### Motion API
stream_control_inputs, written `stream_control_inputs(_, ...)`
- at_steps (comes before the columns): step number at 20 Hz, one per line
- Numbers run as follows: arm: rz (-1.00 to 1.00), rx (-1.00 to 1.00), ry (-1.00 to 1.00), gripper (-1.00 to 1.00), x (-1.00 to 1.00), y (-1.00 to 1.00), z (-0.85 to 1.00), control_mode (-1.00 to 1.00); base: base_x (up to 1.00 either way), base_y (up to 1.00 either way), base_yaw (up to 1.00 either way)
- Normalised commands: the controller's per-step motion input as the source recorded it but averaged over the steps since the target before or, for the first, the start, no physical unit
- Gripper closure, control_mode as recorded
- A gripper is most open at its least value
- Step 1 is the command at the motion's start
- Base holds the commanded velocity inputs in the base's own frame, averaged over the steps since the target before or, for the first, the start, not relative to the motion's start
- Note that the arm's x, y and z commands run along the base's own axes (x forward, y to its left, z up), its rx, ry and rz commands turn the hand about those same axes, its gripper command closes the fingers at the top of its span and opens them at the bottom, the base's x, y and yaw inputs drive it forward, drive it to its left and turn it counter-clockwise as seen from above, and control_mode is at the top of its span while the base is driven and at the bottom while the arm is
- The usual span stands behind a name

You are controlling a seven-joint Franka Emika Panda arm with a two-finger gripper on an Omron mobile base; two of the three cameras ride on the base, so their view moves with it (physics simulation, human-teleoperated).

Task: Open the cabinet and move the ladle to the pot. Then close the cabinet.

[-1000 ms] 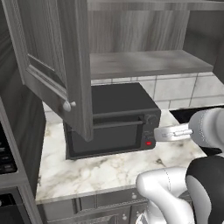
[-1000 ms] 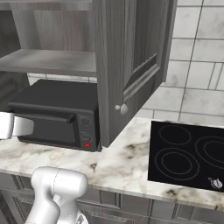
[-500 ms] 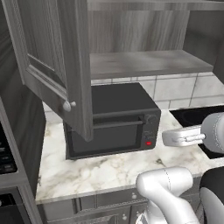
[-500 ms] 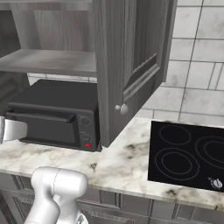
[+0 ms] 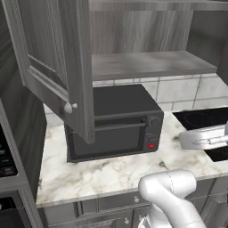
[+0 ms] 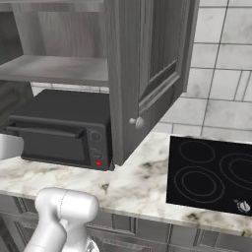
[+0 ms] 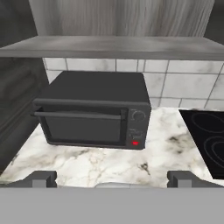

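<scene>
The cabinet (image 5: 147,64) stands open above the counter. Its left door (image 5: 53,67) and right door (image 6: 147,74) are both swung out, each with a round silver knob. The shelf (image 7: 113,47) inside looks bare where it shows. The ladle and the pot are out of view. My gripper (image 5: 185,140) hovers over the counter, in front of and to the right of the black microwave. In the hand view my gripper (image 7: 112,180) is open, its fingertips (image 7: 43,178) far apart with nothing between them.
A black microwave (image 5: 111,129) sits on the marble counter (image 5: 102,171) under the open shelf. A black glass cooktop (image 6: 211,172) lies to its right. The open doors jut out over the counter at both sides. Grey drawer fronts (image 6: 162,229) run below.
My hand has drawn back from the microwave toward the base, sliding toward the outer edge of both base views. The doors have not moved and the gripper stays open.
</scene>
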Motion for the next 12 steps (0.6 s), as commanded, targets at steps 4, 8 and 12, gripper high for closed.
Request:
stream_control_inputs(4,0.0,0.18,0.01,-1.0,-0.31,-0.45,0.27,-1.0,0.0,0.0,0.0)
stream_control_inputs(8,0.0,0.29,0.01,-1.0,-0.21,-0.48,0.23,-1.0,0.0,0.0,0.0)
stream_control_inputs(12,-0.05,0.3,-0.01,-1.0,-0.26,-0.29,0.16,-1.0,0.0,0.0,0.0)
